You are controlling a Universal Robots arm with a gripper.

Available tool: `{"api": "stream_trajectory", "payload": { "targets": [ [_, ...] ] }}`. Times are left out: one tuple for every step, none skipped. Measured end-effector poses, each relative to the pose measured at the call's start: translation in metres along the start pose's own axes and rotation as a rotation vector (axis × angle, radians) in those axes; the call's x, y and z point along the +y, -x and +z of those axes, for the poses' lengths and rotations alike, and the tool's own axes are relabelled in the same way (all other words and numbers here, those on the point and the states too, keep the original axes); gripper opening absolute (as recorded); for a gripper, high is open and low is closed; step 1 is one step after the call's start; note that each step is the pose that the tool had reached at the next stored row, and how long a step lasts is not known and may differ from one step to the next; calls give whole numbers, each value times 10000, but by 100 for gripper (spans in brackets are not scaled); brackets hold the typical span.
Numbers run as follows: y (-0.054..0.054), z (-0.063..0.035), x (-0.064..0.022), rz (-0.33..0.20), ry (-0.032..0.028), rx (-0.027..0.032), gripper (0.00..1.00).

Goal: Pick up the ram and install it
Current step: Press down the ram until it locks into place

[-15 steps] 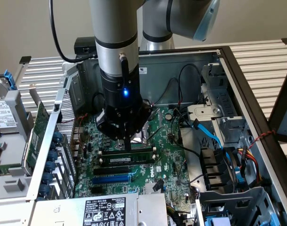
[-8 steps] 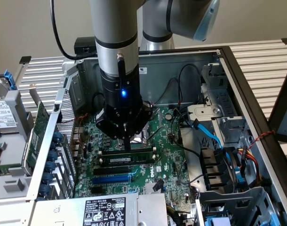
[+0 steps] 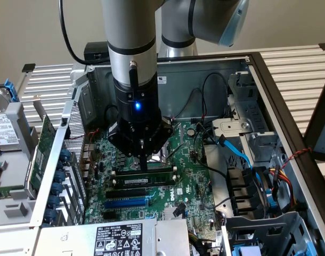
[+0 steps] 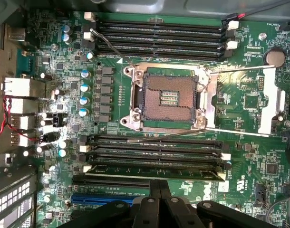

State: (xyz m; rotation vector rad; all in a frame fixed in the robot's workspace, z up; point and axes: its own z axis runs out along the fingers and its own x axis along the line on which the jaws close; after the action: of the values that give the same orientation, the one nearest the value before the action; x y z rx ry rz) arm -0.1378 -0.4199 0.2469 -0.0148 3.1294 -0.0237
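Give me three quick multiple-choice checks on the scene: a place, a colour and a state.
1. Where is the ram?
A. On the drive cage
B. In a motherboard slot, right below the fingers
C. Outside the case

2. What colour is the long expansion slot next to the black ones?
A. Red
B. Yellow
C. Blue

3. What state is the CPU socket in?
A. Empty, with bare contacts
B. Under a heatsink
C. Under a spinning fan

Answers:
1 B: the green stick with the white label stands in the slot under the fingers.
2 C: the exterior view shows it bright blue.
3 A: the wrist view looks straight at the exposed contact grid.
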Motion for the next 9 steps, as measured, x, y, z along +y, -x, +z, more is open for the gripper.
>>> {"api": "stream_trajectory", "payload": {
  "targets": [
    [0, 0, 0, 0, 0, 1, 10],
    [0, 0, 0, 1, 0, 0, 10],
    [0, 0, 0, 1, 0, 0, 10],
    [0, 0, 0, 1, 0, 0, 10],
    [-1, 0, 0, 2, 0, 0, 10],
    [-1, 0, 0, 2, 0, 0, 10],
    [-1, 0, 0, 3, 0, 0, 10],
    [-1, 0, 0, 2, 0, 0, 10],
    [-1, 0, 0, 3, 0, 0, 10]
  ]
}}
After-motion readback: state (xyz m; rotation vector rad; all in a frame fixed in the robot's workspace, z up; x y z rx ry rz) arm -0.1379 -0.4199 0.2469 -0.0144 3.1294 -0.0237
